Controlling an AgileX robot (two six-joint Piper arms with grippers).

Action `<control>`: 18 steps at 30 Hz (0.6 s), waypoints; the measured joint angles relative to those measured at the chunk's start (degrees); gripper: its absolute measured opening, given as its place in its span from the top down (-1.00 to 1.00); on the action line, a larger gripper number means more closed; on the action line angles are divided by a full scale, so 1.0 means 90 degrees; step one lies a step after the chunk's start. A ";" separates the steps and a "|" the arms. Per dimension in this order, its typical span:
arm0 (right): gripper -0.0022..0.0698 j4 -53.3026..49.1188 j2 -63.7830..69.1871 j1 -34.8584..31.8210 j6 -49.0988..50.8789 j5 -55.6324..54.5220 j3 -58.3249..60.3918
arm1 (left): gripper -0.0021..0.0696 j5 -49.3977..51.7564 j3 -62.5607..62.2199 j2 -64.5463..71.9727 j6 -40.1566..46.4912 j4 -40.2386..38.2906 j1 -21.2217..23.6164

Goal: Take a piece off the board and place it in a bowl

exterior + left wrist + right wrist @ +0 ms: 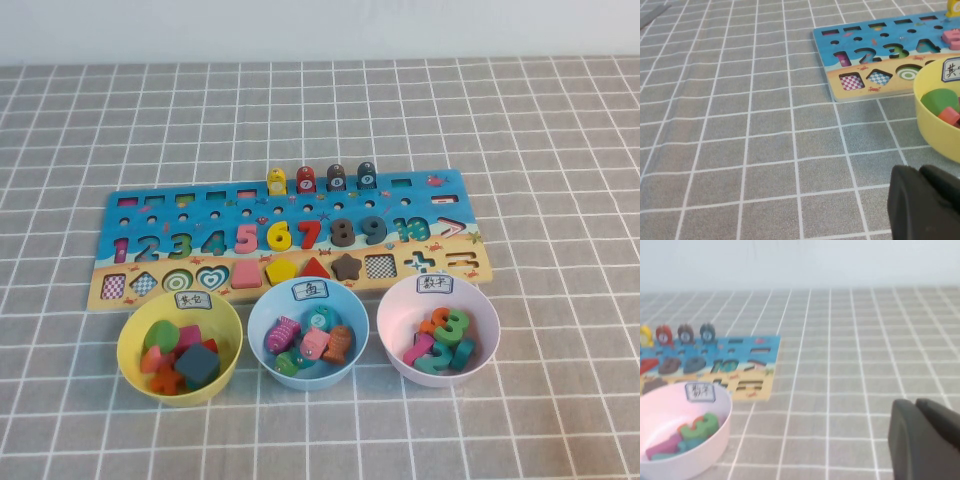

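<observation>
The piece (197, 363) lies in the yellow bowl (132, 371) at the board's (140, 215) 7 o'clock, while the right gripper (920, 440) hangs pressed together near the pink bowl (715, 440), and the left gripper (922, 200), fingers unreadable, hangs near the yellow bowl.

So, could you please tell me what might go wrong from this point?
1. The left tool sits low over the table beside the yellow bowl; swinging towards the board could knock the bowl.
2. The slate-blue block lies on top of the heap in that bowl, so a bump might tip it out.
3. The right tool, shut, sits low to the side of the pink bowl, with a similar knock risk.
</observation>
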 joint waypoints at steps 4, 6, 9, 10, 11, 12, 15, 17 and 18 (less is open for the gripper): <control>0.99 0.0000 -0.0895 0.0000 0.0011 0.0582 0.0000 | 0.95 0.0000 0.0000 0.0000 0.0000 0.0000 0.0000; 0.99 0.0000 -0.1108 0.0000 0.0025 0.0777 0.0000 | 0.95 0.0000 0.0000 0.0000 0.0000 0.0000 0.0000; 0.99 0.0000 -0.1160 0.0000 0.0025 0.0836 0.0003 | 0.95 0.0000 0.0000 0.0000 0.0000 0.0000 0.0000; 0.99 0.0000 -0.1160 0.0000 0.0025 0.0836 0.0003 | 0.95 0.0000 0.0000 0.0000 0.0000 0.0000 0.0000; 0.99 0.0000 -0.1160 0.0000 0.0025 0.0836 0.0003 | 0.95 0.0000 0.0000 0.0000 0.0000 0.0000 0.0000; 0.99 0.0000 -0.1160 0.0000 0.0025 0.0836 0.0003 | 0.95 0.0000 0.0000 0.0000 0.0000 0.0000 0.0000; 0.99 0.0000 -0.1160 0.0000 0.0025 0.0824 0.0003 | 0.95 0.0000 0.0000 0.0000 0.0000 0.0000 0.0000; 0.99 0.0260 -0.1160 0.0000 -0.0164 0.0823 0.0003 | 0.95 0.0000 0.0000 0.0000 0.0000 0.0000 0.0000; 0.99 0.0525 -0.1160 0.0000 -0.0420 0.0823 0.0003 | 0.95 0.0000 0.0000 0.0000 0.0000 0.0000 0.0000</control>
